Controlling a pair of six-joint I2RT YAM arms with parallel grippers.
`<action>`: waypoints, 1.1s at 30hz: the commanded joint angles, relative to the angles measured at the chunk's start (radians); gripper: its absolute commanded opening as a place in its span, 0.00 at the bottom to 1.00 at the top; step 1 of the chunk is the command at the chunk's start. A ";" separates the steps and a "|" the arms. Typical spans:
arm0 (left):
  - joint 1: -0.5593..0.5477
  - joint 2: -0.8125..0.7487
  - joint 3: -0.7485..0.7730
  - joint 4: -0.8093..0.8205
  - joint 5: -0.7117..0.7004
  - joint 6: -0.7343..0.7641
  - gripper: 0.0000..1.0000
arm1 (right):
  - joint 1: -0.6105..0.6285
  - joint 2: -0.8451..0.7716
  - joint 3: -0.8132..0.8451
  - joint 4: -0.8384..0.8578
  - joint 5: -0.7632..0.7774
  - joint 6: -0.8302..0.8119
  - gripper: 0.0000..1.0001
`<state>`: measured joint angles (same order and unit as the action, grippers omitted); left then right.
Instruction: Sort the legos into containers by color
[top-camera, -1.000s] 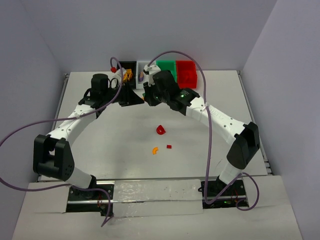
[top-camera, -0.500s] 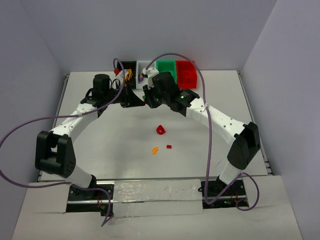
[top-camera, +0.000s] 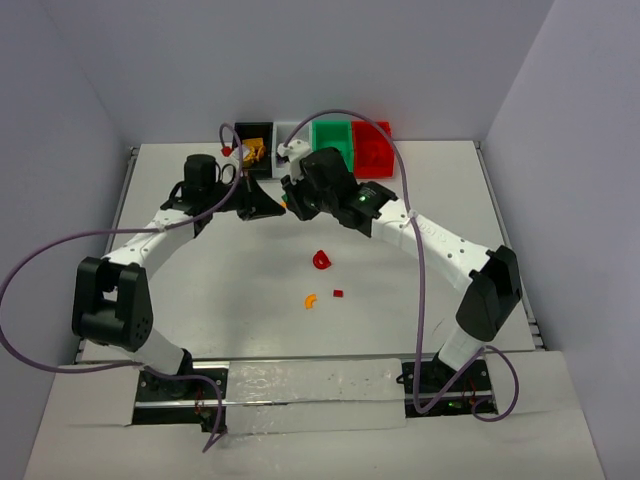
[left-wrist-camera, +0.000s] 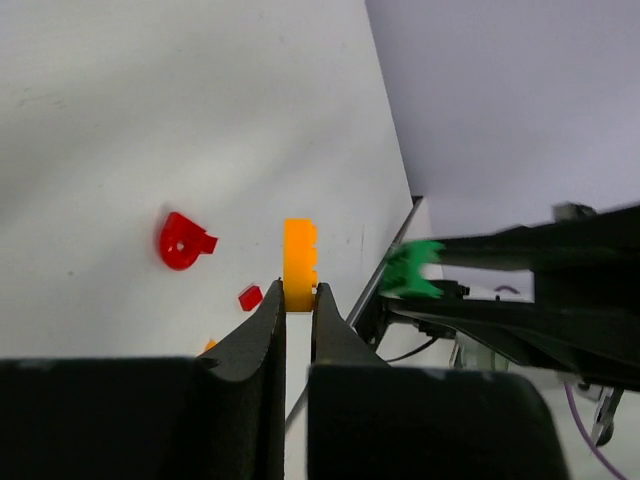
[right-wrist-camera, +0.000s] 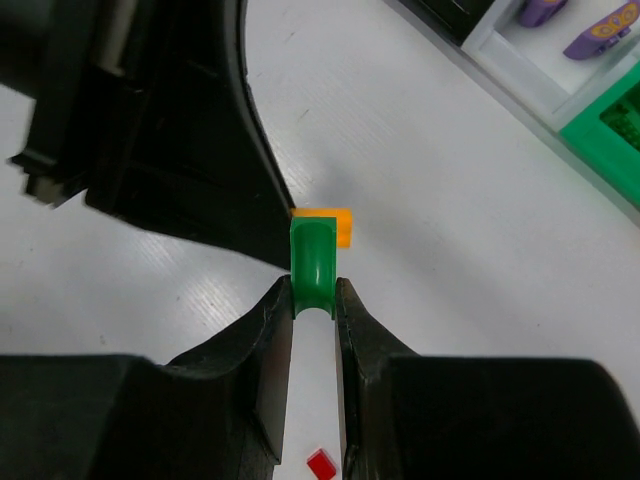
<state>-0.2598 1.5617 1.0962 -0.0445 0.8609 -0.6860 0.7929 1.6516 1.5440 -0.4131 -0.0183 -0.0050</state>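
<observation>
Since the earlier frames, the left gripper has narrowed from spread to pinching, and both wrists have shifted slightly toward the near edge, so we now see more of the black bin.

1. Left gripper: we see its jaws pinching an orange brick by the lower end. The brick stands upright above the fingertips, clear of the table.
2. Right gripper: we see its jaws pinching a green curved piece, held with the arch facing the camera.
3. The two grippers meet tip to tip just in front of the bin row. In the right wrist view the orange brick sits directly behind the green curved piece; in the left wrist view we see a gap between them. We cannot tell whether they touch.
4. Loose legos: a red curved piece, an orange curved piece and a small red brick lie on the table nearer the arm bases.
5. Containers: four bins stand touching in a row at the far edge.
   - The black bin holds orange-yellow pieces.
   - The white bin holds purple pieces.
   - The green bin shows a darker green patch inside; we cannot identify it.
   - The red bin: we cannot tell its contents.
</observation>
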 joint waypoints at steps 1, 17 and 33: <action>0.023 0.004 -0.017 -0.008 -0.123 -0.006 0.00 | 0.011 -0.051 0.073 -0.025 -0.024 0.072 0.00; 0.050 0.101 0.318 -0.103 -0.656 0.396 0.00 | -0.149 0.070 0.165 0.002 0.065 0.102 0.00; 0.108 0.740 0.998 -0.014 -0.720 0.491 0.11 | -0.317 0.165 0.193 0.072 0.023 0.118 0.00</action>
<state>-0.1689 2.2229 1.9205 -0.1004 0.1601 -0.2160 0.4898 1.8271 1.7039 -0.4007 0.0145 0.0982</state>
